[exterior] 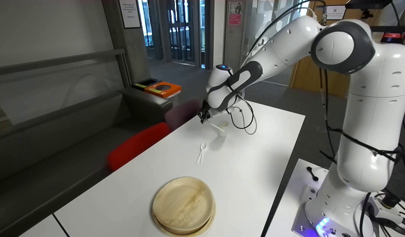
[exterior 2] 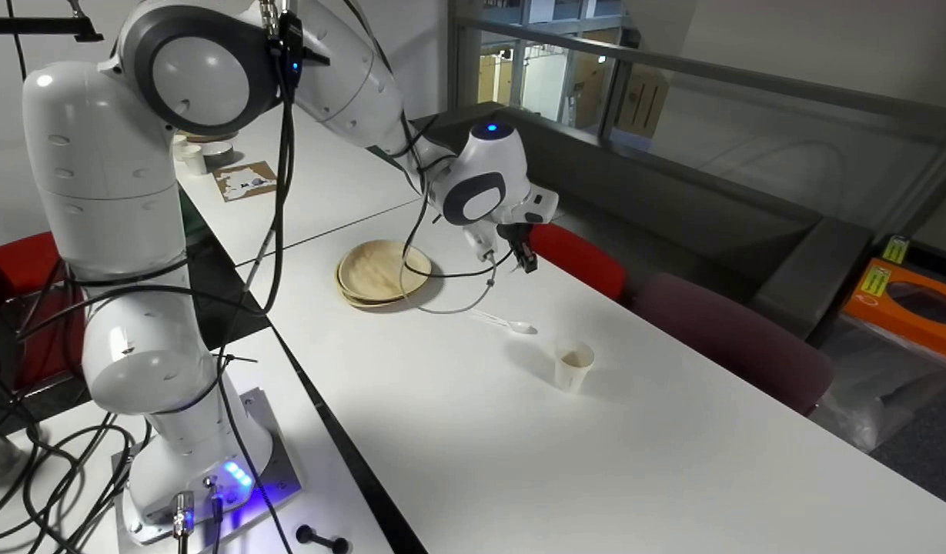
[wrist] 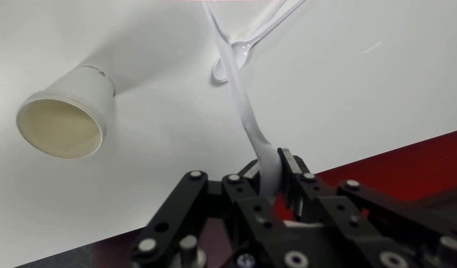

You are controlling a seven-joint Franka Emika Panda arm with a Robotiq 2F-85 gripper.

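Jaws pinching a white plastic spoon (wrist: 243, 108)

The gripper (wrist: 269, 163) has it by what looks like the bowl end, above the table (wrist: 343, 93) near its edge, handle reaching out free. Probably light, springy and slick; the thin handle could bend or snap, so the broad end seems the sounder hold. In an exterior view the handle overlaps the cup (exterior: 224, 125); the wrist view shows the two plainly apart. Stacked plates (exterior: 184, 204) appear in both exterior views, not in the wrist view.
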